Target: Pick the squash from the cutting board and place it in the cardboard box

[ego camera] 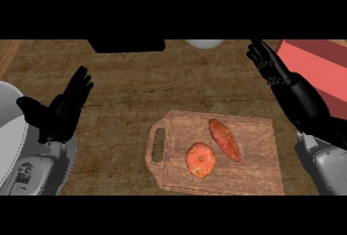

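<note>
Wooden cutting board (pixel 261 133) — squash (pixel 201 159) mid-board, hands apart.

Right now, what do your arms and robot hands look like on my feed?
Both forearms are light grey, with smooth casings and darker recesses near the wrists. Each ends in a glossy black robot hand, left and right, with slim fingers and a thumb. No cables show.

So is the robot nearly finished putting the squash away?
Not yet. Nothing looks done: the squash lies on the cutting board beside a longer vegetable. Neither the left hand nor the right hand holds anything; both are open. Grabbing it and boxing it remain.
</note>
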